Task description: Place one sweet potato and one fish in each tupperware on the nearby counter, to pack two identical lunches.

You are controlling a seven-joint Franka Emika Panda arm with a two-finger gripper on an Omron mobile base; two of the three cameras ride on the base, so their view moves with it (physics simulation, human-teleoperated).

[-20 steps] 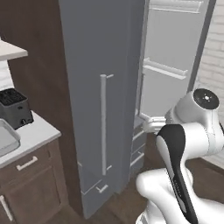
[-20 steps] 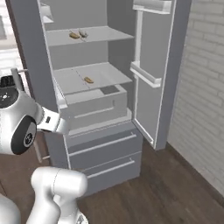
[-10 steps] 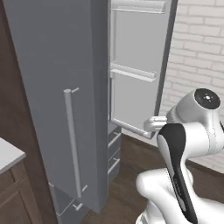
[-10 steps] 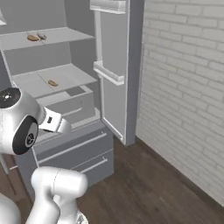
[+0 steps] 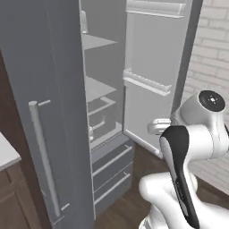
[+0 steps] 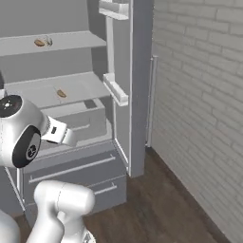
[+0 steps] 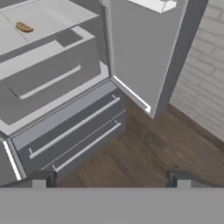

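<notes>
The wide-open, empty pincer (image 7: 109, 177) at the frame's bottom faces a tall grey open-doored fridge (image 7: 65, 109) (small brown food piece (image 7: 24, 28) on its upper-left shelf), brick wall (image 7: 205, 78) at right.

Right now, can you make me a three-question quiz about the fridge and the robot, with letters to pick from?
1. Where does the small brown food lie?
A. on a fridge shelf
B. on the floor
C. in the gripper

2. What colour is the wall beside the fridge?
A. red
B. whitish grey brick
C. green

3. How is the right fridge door?
A. shut
B. taken off
C. swung open

Answers: 1 A, it rests on the middle shelf, seen in the right base view. 2 B, pale bricks show there. 3 C, the door stands out from the fridge, its inner bins facing us.
</notes>
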